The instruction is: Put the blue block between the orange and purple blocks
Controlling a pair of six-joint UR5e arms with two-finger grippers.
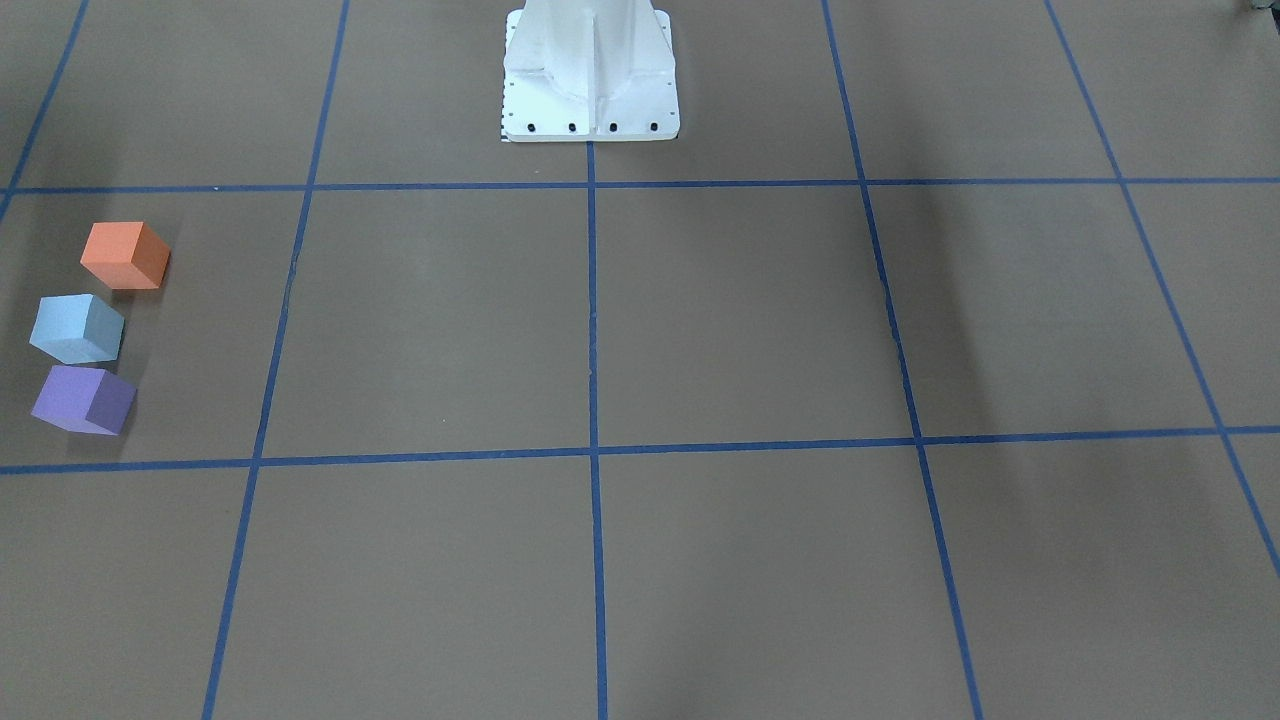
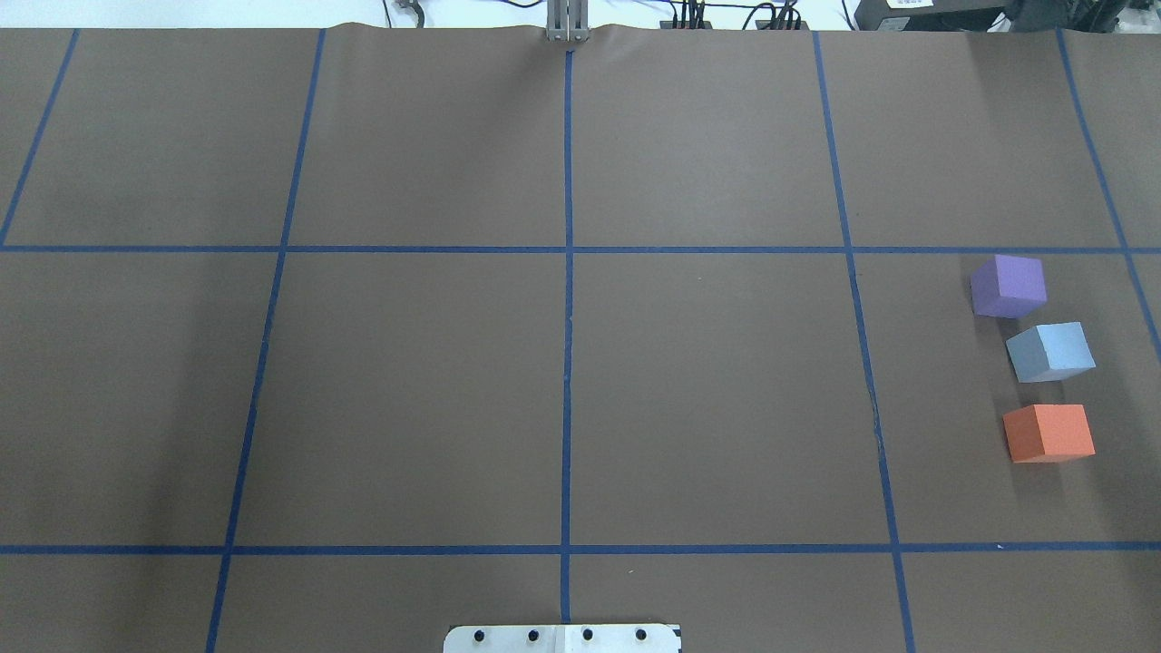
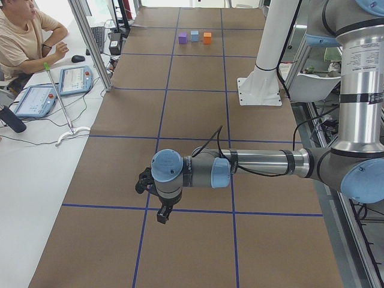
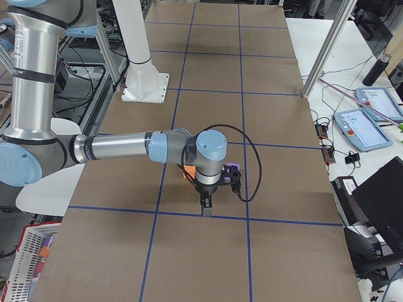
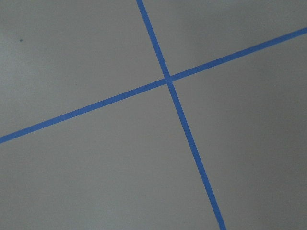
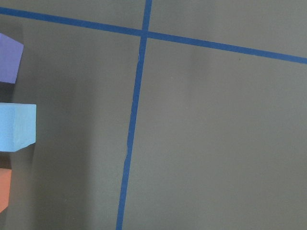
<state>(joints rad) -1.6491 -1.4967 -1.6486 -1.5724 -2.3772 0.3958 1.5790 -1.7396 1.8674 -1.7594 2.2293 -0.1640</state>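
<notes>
The light blue block [image 2: 1049, 352] sits on the brown table in a line between the purple block [image 2: 1008, 286] and the orange block [image 2: 1048, 433], with small gaps, at the robot's right. The right wrist view shows the blue block [image 6: 17, 127] at its left edge. My left gripper [image 3: 163, 215] hangs over a tape crossing far from the blocks. My right gripper [image 4: 206, 211] hovers next to the blocks and hides the blue one in that view. Both show only in side views, so I cannot tell if they are open or shut.
The white robot pedestal [image 1: 590, 80] stands at the table's robot-side edge. Blue tape lines [image 2: 568, 363] form a grid. An operator [image 3: 24, 36] sits beside tablets [image 3: 75, 79] and a metal post [image 3: 90, 42] along the table's far side.
</notes>
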